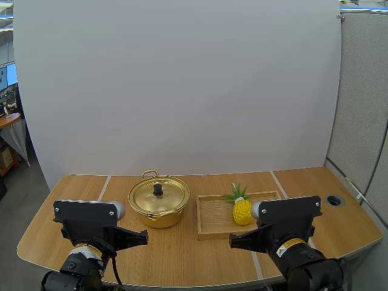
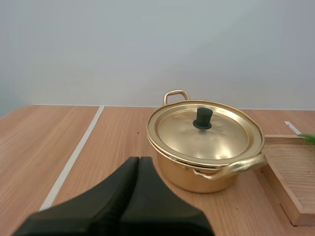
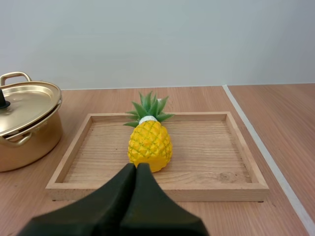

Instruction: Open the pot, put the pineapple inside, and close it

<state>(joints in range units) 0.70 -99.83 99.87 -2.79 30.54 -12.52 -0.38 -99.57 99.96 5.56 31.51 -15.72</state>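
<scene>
The left claw (image 2: pixel 139 160), closed and empty, sits nearest the lidded pot (image 2: pixel 179 172), its black knob (image 2: pixel 202 118) just ahead, while right of the pot the pineapple (image 3: pixel 149 142) stands upright in the wooden tray (image 3: pixel 162 193) before the closed, empty right claw (image 3: pixel 136 166).

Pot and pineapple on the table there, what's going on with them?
Nothing is being handled yet. The gold pot sits with its lid on, and the pineapple stands in the wooden tray beside it. The left gripper is shut and faces the pot; the right gripper is shut and faces the pineapple. Neither touches anything.
</scene>
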